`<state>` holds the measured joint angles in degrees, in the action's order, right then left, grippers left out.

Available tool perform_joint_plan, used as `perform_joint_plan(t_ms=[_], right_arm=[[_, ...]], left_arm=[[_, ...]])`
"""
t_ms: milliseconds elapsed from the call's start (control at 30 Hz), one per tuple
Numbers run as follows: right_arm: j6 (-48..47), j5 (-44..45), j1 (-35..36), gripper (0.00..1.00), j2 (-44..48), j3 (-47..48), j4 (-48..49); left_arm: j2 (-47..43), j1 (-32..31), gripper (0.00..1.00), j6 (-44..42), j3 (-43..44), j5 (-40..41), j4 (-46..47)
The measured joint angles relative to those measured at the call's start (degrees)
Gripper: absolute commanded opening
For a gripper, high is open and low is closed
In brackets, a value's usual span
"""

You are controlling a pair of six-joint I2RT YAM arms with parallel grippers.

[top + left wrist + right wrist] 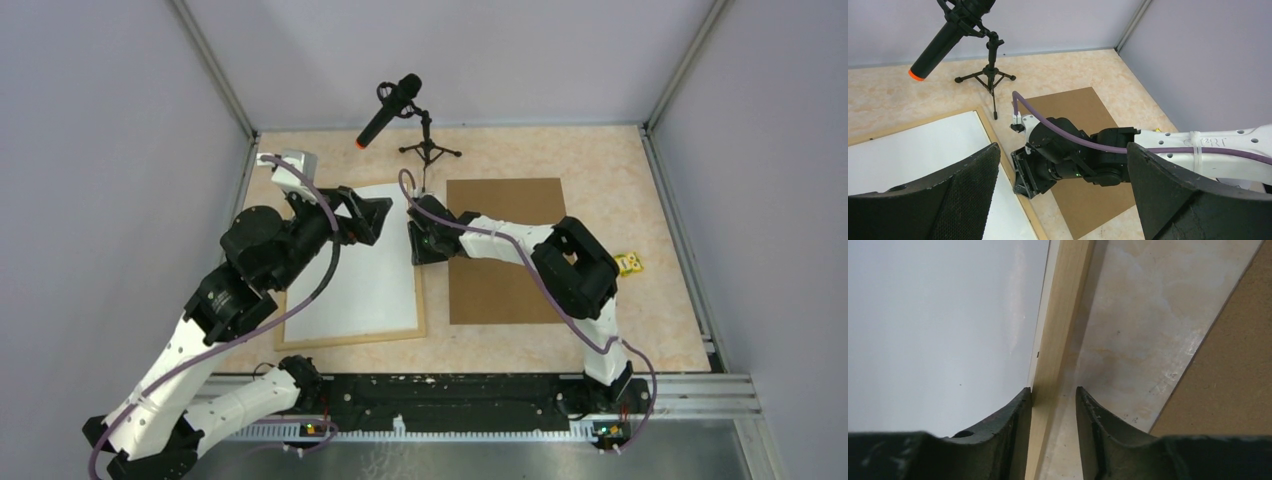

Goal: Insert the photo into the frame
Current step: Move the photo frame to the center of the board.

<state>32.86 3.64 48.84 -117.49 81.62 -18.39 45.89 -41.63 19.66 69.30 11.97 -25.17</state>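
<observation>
The light-wood frame (pixel 421 300) lies flat on the table left of centre. A plain white sheet (pixel 365 270) fills it. No sunflower print shows, so I cannot tell if this is the photo's back. My left gripper (pixel 372 222) hovers open and empty over the sheet's far part; its fingers (pixel 973 190) stand wide apart. My right gripper (pixel 413 243) is low at the frame's right strip (pixel 1063 315). It is open and straddles the strip, with one finger at the white sheet (pixel 938 330) and the other on the table. It also shows in the left wrist view (pixel 1018 175).
A plain brown backing board (pixel 505 250) lies flat right of the frame. A microphone (pixel 392 108) on a small tripod (pixel 430 150) stands at the back centre. A small yellow object (pixel 628 264) lies near the right wall. Walls close in three sides.
</observation>
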Motion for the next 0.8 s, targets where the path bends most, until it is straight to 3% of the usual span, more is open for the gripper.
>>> perform_joint_plan(t_ms=[200, 467, 533, 700, 800], right_arm=[[-0.3, 4.2, 1.0, 0.23, 0.2, -0.3, 0.5], [-2.6, 4.5, -3.8, 0.25, 6.9, -10.8, 5.6], [-3.9, 2.9, -6.3, 0.31, 8.6, -13.2, 6.7], [-6.5, -1.9, -11.2, 0.56, 10.9, -16.4, 8.0], [-6.9, -5.7, -12.5, 0.66, 13.9, -19.0, 7.4]], left_arm=[[0.0, 0.0, 0.99, 0.2, -0.7, -0.5, 0.3], [0.5, 0.0, 0.99, 0.8, -4.2, -0.3, 1.6], [1.1, 0.0, 0.99, 1.5, -6.0, 0.1, 2.1], [6.3, 1.6, 0.99, 3.9, -9.6, 0.4, 2.5], [12.0, 7.0, 0.99, 5.9, -11.3, -5.5, 4.0]])
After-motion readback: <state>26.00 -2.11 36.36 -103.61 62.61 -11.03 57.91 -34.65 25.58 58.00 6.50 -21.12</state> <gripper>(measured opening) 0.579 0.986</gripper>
